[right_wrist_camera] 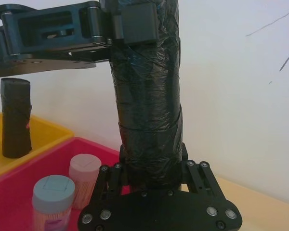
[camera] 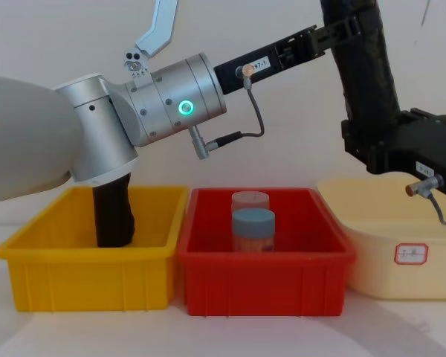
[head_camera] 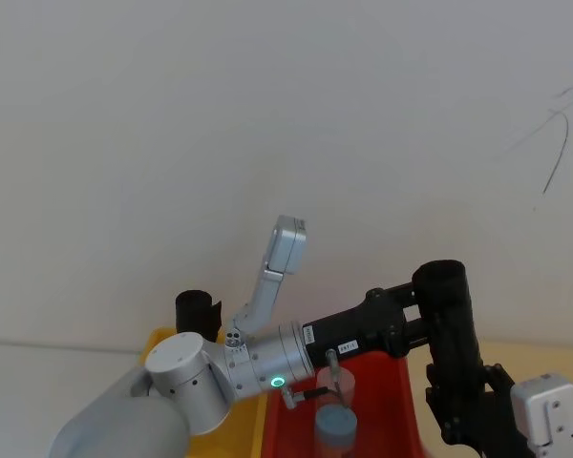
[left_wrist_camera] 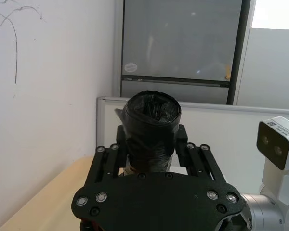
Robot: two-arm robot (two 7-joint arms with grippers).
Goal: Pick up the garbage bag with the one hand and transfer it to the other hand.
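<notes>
Garbage bag (camera: pixel 364 67) upright in the air, above the right end of the red bin (camera: pixel 264 271). My left gripper (left_wrist_camera: pixel 151 137) pinches its upper part; my right gripper (right_wrist_camera: pixel 151 161) clamps its lower end. Second black roll (camera: pixel 113 216) stands in the yellow bin (camera: pixel 82 275).

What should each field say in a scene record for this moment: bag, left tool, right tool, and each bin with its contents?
garbage bag: in the air, roughly upright, gripped in two places
left tool: shut on the garbage bag near its top end
right tool: shut on the garbage bag at its lower part
yellow bin: second black roll standing in it
red bin: blue-lidded jar and pink-lidded jar
cream bin: right of the red bin, contents hidden
</notes>
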